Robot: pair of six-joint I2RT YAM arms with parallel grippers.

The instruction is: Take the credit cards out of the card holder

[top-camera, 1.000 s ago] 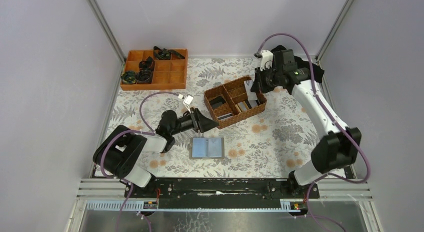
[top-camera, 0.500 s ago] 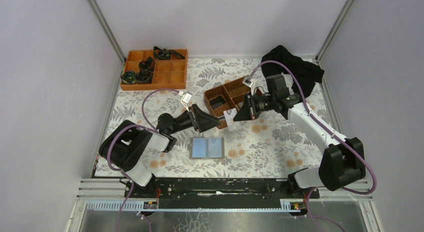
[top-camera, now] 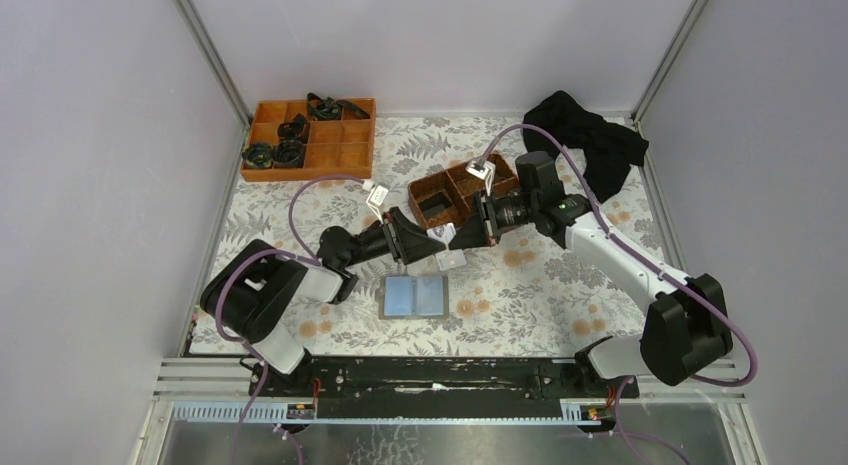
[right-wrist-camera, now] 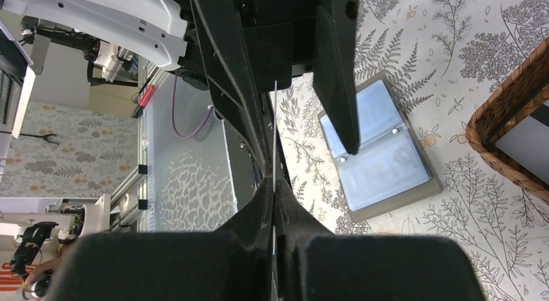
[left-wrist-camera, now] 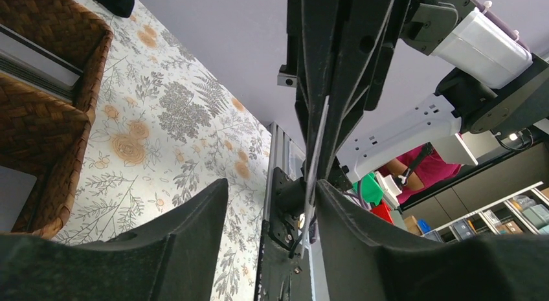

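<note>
The card holder (top-camera: 413, 296) lies open and flat on the floral mat, its pale blue panels also showing in the right wrist view (right-wrist-camera: 382, 152). My right gripper (top-camera: 470, 235) (right-wrist-camera: 274, 188) is shut on one pale credit card (top-camera: 452, 255), seen edge-on (right-wrist-camera: 274, 133), and holds it in the air above the holder's far edge. My left gripper (top-camera: 432, 248) (left-wrist-camera: 272, 184) faces it, open, and the card's thin edge (left-wrist-camera: 314, 165) stands between its jaws, close to the right finger (left-wrist-camera: 362, 223). More cards lie in the wicker basket (right-wrist-camera: 527, 142).
The brown wicker basket (top-camera: 440, 185) (left-wrist-camera: 45, 107) stands just behind both grippers. An orange divided tray (top-camera: 345, 155) with black items sits at the back left. A black cloth (top-camera: 590, 135) lies at the back right. Metal rails run along the near edge.
My right arm swung from over the basket down and left, carrying the pale card into my left gripper's jaws. The left gripper shifted slightly right and its jaws narrowed a little.
</note>
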